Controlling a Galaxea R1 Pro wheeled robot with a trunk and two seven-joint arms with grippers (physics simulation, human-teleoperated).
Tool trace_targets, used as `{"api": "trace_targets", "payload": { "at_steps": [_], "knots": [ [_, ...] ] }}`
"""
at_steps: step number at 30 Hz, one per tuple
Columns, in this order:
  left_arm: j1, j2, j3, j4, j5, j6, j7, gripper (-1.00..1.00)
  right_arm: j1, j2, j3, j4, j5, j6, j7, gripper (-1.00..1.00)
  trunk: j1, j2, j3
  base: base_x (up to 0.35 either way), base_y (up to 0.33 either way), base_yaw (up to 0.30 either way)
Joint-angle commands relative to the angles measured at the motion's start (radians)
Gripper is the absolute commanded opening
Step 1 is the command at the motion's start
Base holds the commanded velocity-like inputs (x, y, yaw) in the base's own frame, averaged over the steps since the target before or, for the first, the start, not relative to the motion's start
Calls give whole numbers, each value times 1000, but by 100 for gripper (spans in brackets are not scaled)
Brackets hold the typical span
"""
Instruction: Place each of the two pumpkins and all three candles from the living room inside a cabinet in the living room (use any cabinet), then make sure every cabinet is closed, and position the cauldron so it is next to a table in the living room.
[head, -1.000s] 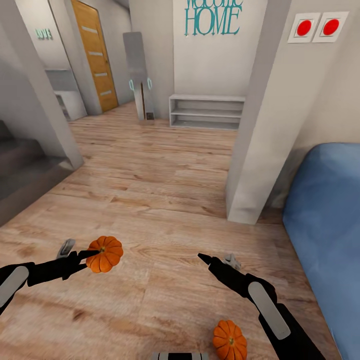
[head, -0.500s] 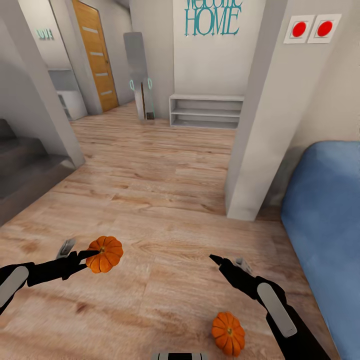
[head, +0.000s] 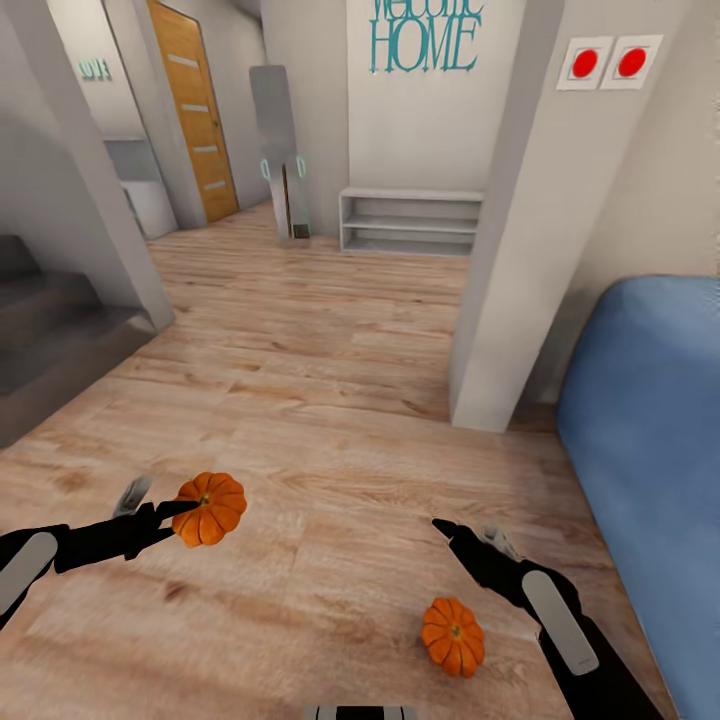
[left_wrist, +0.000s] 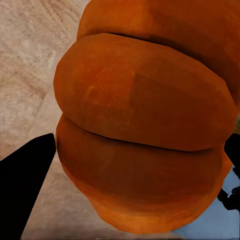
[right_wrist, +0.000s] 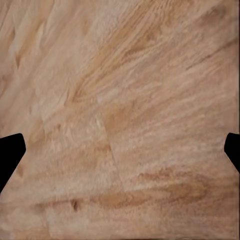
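Held pumpkin (head: 208, 508): we see it at the lower left of the head frame, up off the wood floor (head: 330, 380), pinched at the tip of the left tool (head: 175, 518). In the left wrist view the pumpkin (left_wrist: 145, 120) sits right against the lens, with a dark finger (left_wrist: 27, 175) beside its ribbed flank.

Left tool: pressed onto that pumpkin from the arm's side; the fruit juts out past the fingertips toward frame centre.

Second pumpkin (head: 452, 636): we find it lying on the floor at the lower right of centre in the head frame, stem up, near the bottom edge.

Right tool (head: 445, 530): it hangs above the floor, up and a little right of the second pumpkin, near it but apart. In the right wrist view we see the two fingertips (right_wrist: 10, 152) at opposite edges of the frame, spread wide, with bare floor planks (right_wrist: 120, 120) between them.

Surroundings: a blue sofa (head: 650, 440) fills the right edge; a pale pillar (head: 510, 250) stands just left of it; a low white shelf (head: 412, 222) sits against the far wall at upper centre under teal lettering (head: 425, 35); a wooden door (head: 190, 110) is at upper left; grey stairs (head: 50, 340) at the left edge.
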Motion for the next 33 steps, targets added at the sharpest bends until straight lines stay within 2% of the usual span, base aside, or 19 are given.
{"api": "trace_targets", "payload": {
  "at_steps": [1,5,11,14,19,24,28,33],
  "knots": [
    [-1,1,-2,0,4,3,-3,-100,-1,-1,-6,5,-11,1,-10,100,-1,0,-1,-223,0,0],
    [-1,1,-2,0,4,2,-3,-100,0,0,-51,53,-11,1,-10,100,-1,0,-1,-109,0,0],
    [-1,0,-4,-2,4,2,-3,-100,0,0,-169,123,-10,3,-25,100,-1,0,-1,-14,0,0],
    [-1,-1,-4,-3,4,2,-3,-100,0,0,-196,136,-11,1,-63,100,-1,0,-1,-1,0,0],
    [-1,0,-4,-4,5,3,-3,-100,0,0,-219,142,-11,-1,-95,100,-1,0,-1,0,0,0],
    [-1,1,-4,-6,7,7,-4,-100,0,0,-222,149,-12,-2,-97,100,-1,0,-1,-17,0,0],
    [-1,1,-4,-7,10,13,-14,-100,-1,4,-227,194,-13,-4,-89,100,-1,0,-1,-54,0,0],
    [0,1,-6,-8,5,16,-130,-100,-1,2,-229,211,-14,-2,-77,100,-1,0,-1,-11,0,0]
  ]
}}
